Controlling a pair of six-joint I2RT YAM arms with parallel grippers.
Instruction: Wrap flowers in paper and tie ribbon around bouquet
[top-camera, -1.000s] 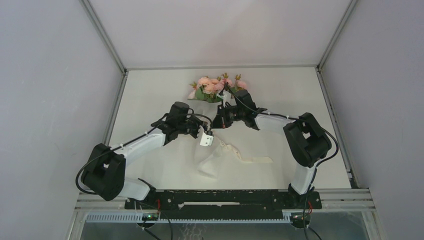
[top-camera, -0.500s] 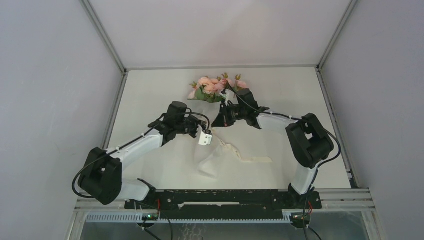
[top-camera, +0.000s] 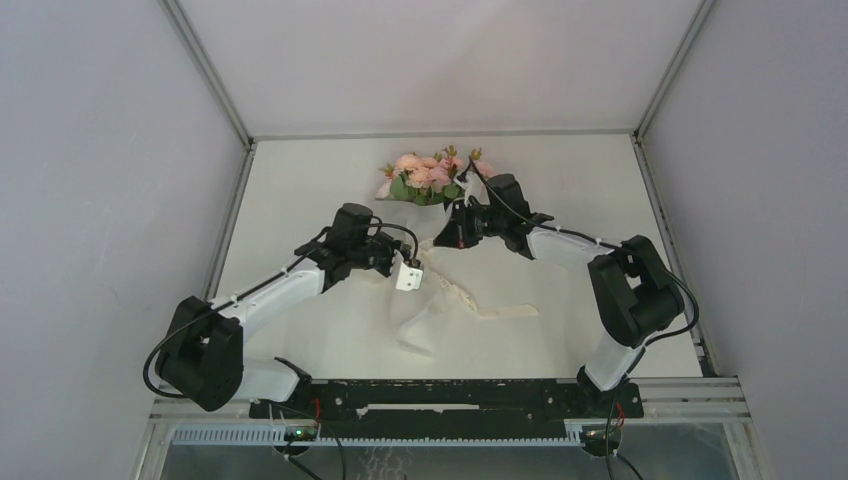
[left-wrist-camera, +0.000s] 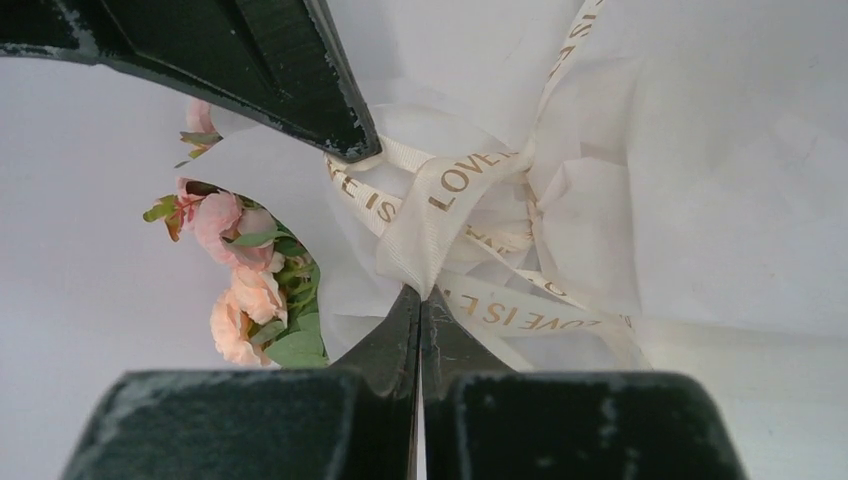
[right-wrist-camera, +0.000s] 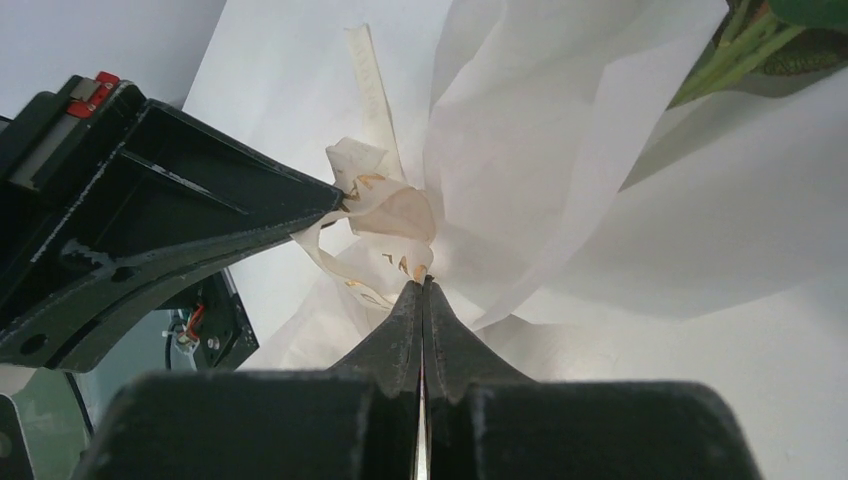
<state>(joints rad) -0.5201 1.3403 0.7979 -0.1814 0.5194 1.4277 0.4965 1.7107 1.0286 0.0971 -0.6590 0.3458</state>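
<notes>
White surface (top-camera: 300, 180) inside a grey-walled booth carries the bouquet (top-camera: 428, 180), with its heads toward the far edge and its paper (left-wrist-camera: 720, 200) skirt spilling toward the arms. Ribbon (left-wrist-camera: 440, 195) is wound round the pinched waist, one tail lying loose to the right. Left tool (left-wrist-camera: 420, 298) is closed on a ribbon loop at the waist. Right tool (right-wrist-camera: 422, 288) is closed too, and the left wrist view shows it nipping a strand at the knot.

The step looks like drawing the knot tight. The tools should pull apart evenly, low along the surface and opposite each other. That way the knot seats at the waist rather than sliding toward the flowers (left-wrist-camera: 245, 290) or dragging the bouquet sideways. Pull slowly: thin paper tears, and a short nip on soft ribbon may slip.

Left arm (top-camera: 280, 290) reaches forward and inward, its wrist pitched down. Right arm (top-camera: 570, 245) is folded at the elbow with the forearm running left. The tools meet almost tip to tip over the waist.
</notes>
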